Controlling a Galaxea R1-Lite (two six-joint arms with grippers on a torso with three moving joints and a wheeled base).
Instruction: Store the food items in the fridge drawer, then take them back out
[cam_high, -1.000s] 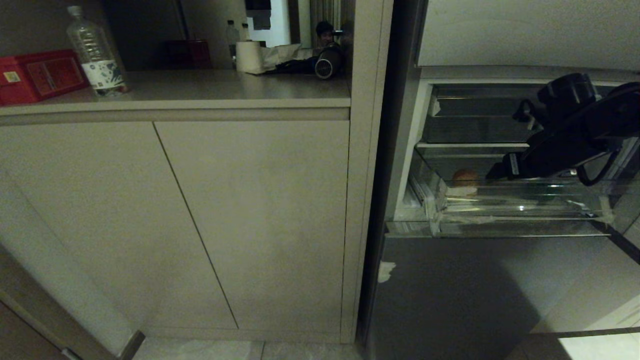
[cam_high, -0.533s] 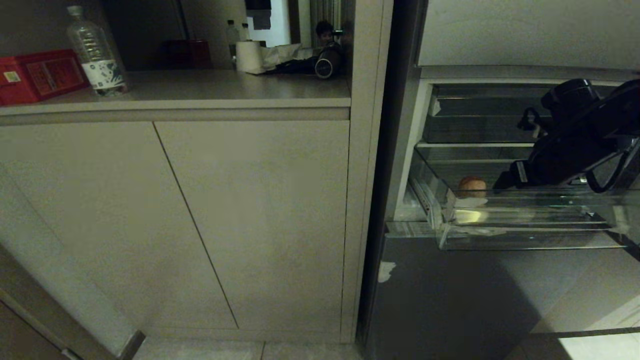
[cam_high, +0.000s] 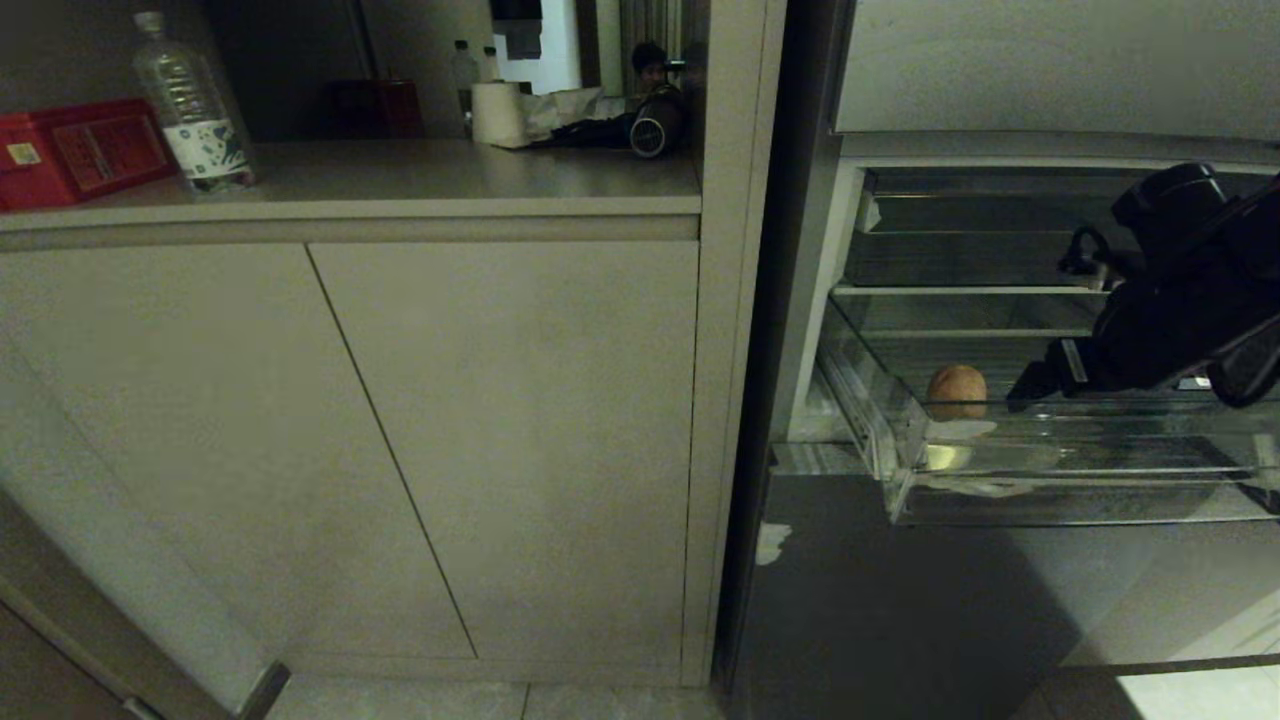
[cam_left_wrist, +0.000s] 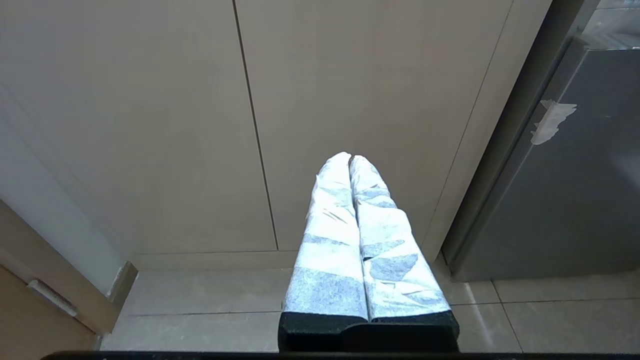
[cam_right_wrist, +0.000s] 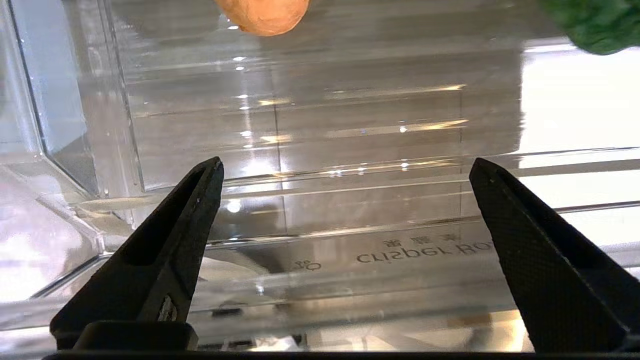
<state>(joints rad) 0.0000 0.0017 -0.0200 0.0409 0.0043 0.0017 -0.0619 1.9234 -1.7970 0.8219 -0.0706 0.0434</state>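
The clear fridge drawer stands pulled out of the open fridge at the right. A round orange food item lies on its floor near the left side, and the right wrist view shows that orange item together with a green food item. My right gripper dips into the drawer just behind its front wall, right of the orange item. Its jaws are spread wide over the drawer's front lip, and the right gripper holds nothing. My left gripper, wrapped in white tape, hangs shut and empty before the cabinet doors.
A grey fridge door panel with a tape scrap sits below the drawer. Beige cabinet doors fill the left. The counter above carries a water bottle, a red box and a paper roll.
The drawer has slid further out of the fridge, carrying the orange item with it. My right gripper has drawn back to the right and slightly down along with it.
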